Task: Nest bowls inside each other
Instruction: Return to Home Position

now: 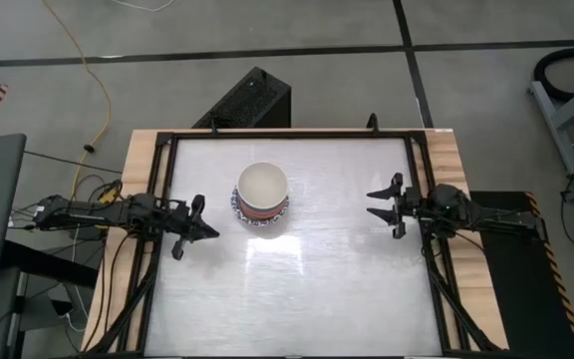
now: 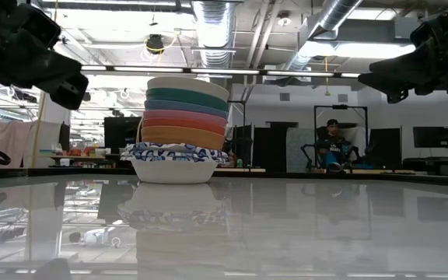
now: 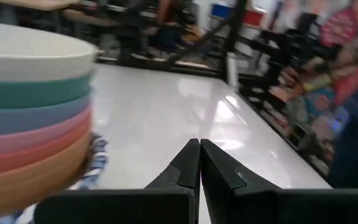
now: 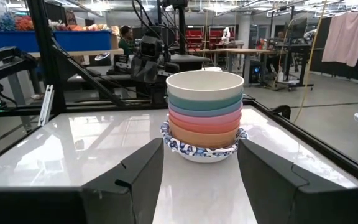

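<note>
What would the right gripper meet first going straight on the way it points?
Likely the stack of bowls, dead ahead of the right gripper, framed by its open jaws; nothing lies between, though it may ride high.

Surface: glossy white table (image 1: 297, 289), edged by a black frame (image 1: 297, 135).
Carried on it: stack of bowls (image 1: 261, 194), borne by a blue-patterned white bowl (image 2: 174, 167).

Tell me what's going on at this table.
The bowls stand nested in one stack on the table, a blue-patterned white bowl at the bottom and a cream bowl on top. Neither arm handles anything: the left gripper, shut, and the right gripper, open, hang on either side of the stack, apart from it.
</note>
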